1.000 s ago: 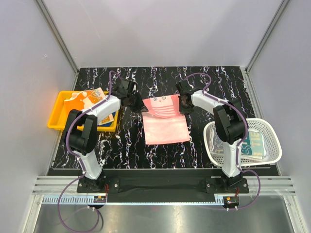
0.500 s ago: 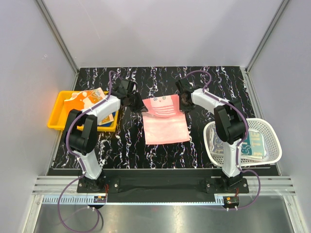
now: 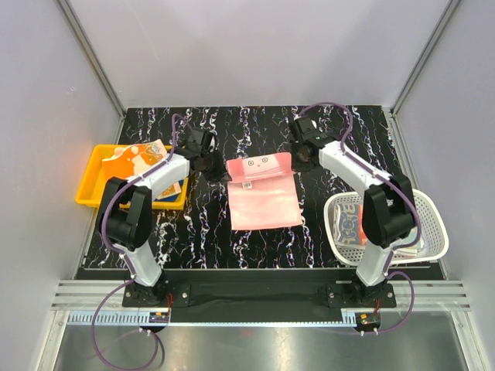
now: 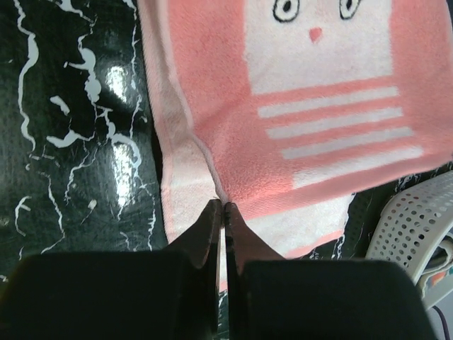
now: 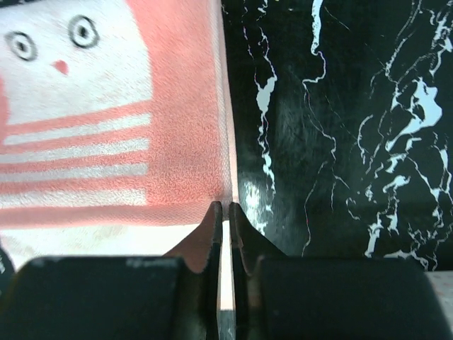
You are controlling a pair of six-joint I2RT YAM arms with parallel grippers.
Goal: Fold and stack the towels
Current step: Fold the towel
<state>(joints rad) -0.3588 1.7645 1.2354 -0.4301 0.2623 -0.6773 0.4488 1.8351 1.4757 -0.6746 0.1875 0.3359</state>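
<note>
**Overhead view.** We record the pink towel [image 3: 264,202] at the middle of the black marbled table [image 3: 193,228]. Its far part is raised as a flap that shows a white panel with eyes, a nose and stripes. The left gripper [image 3: 219,171] is at the flap's left corner and the right gripper [image 3: 297,158] is at its right corner. We cannot make out the jaws of either from this height.

Only this view shows the rest of the table:
- A yellow tray [image 3: 87,189] stands at the table's left edge, with an orange printed towel [image 3: 135,158] heaped in it.
- A white mesh basket [image 3: 437,232] stands at the right edge and holds a teal and white printed towel [image 3: 349,226]. The right arm partly covers the basket.

**Left wrist view.** This view settles what the overhead leaves open. The left gripper's fingers are pressed together, with the pink towel's edge pinched between their tips. The flap hangs clear of a paler layer beneath. A corner of the basket shows at the lower right. The tray is out of frame.

**Right wrist view.** The right gripper's fingers stand almost touching, with the thin right edge of the flap caught between them. The striped panel fills the left of the frame and bare table fills the right. Neither the tray nor the basket appears here.
</note>
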